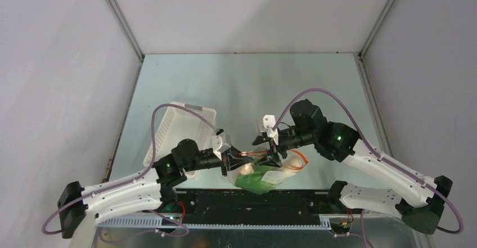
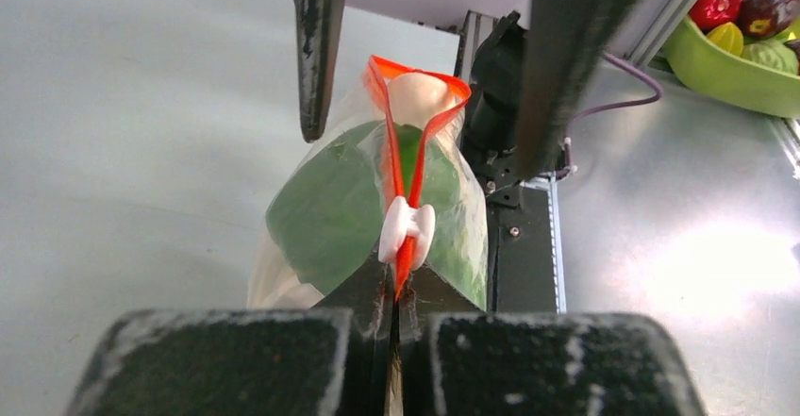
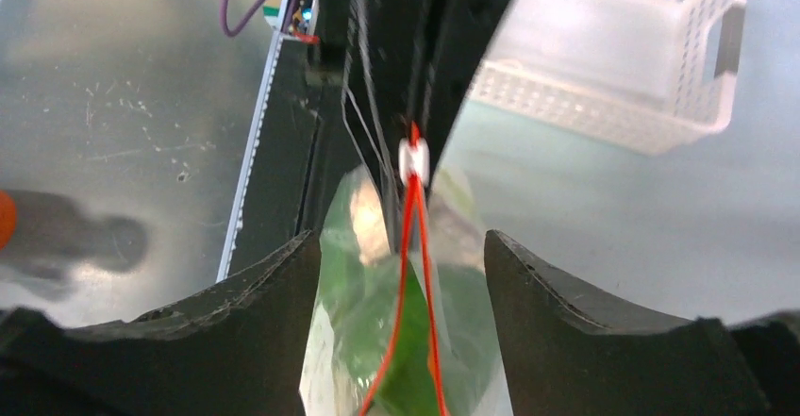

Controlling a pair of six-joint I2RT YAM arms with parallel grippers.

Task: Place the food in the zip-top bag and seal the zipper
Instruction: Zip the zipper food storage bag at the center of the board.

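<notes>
Zip-top bag [image 1: 260, 176], lower centre overhead, food [image 2: 330, 210] inside, zipper [image 2: 404, 166] part-open. Nearest, my left gripper [image 2: 396, 289] is clenched on the zipper's end by the white slider [image 2: 408, 230]; beyond, my right gripper [image 3: 401, 251] stands released astride the bag. Sealing in hand, I judge: right must pinch that slider and draw it along.

The left claw [image 2: 396, 291] pinches the zipper [image 2: 405, 256] of the zip-top bag [image 2: 275, 279], with green food [image 2: 330, 208] inside.
</notes>
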